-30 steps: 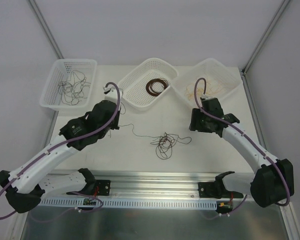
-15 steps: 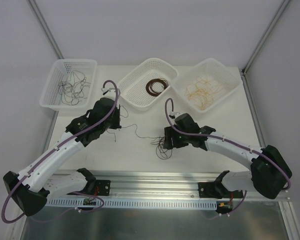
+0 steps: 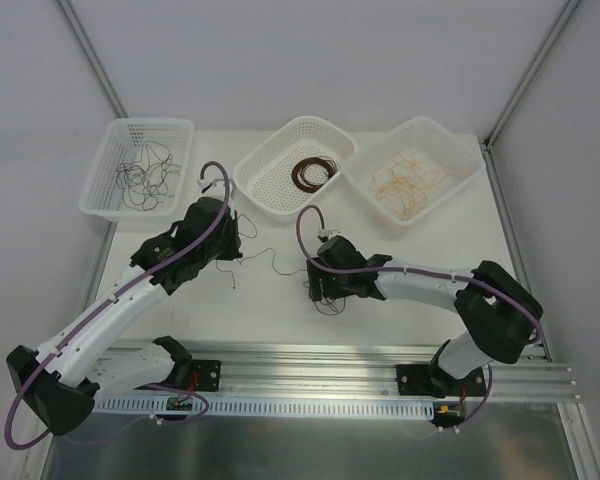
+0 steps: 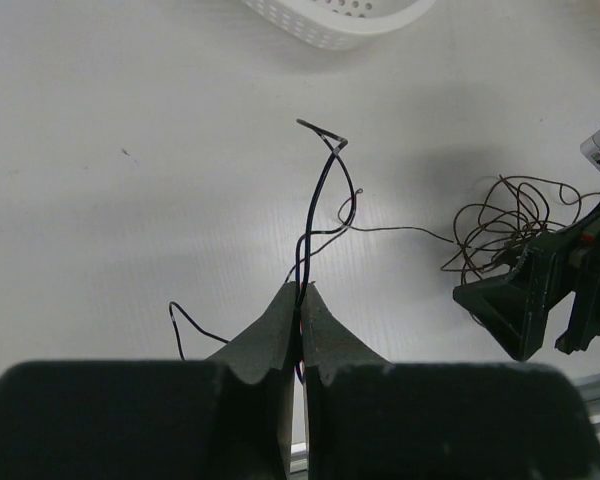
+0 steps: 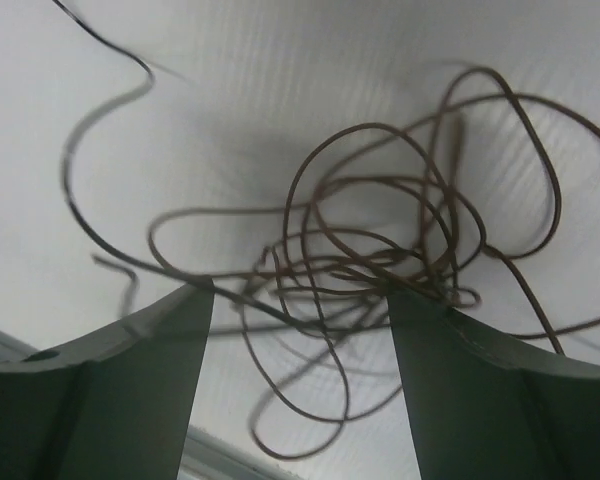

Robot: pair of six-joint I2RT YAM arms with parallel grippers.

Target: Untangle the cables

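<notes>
Pinching a thin black cable between shut pads, left gripper anchors one strand left of centre; to its right the dark brown tangle lies on the table, with right gripper spread wide astride it, nothing gripped. Judgement: close the right only on brown loops, then draw apart slowly and low, so the black slips free rather than knotting tighter. Unclear: top view hides most of the tangle under the right wrist, the close view is blurred, and where black crosses brown cannot be made out.
</notes>
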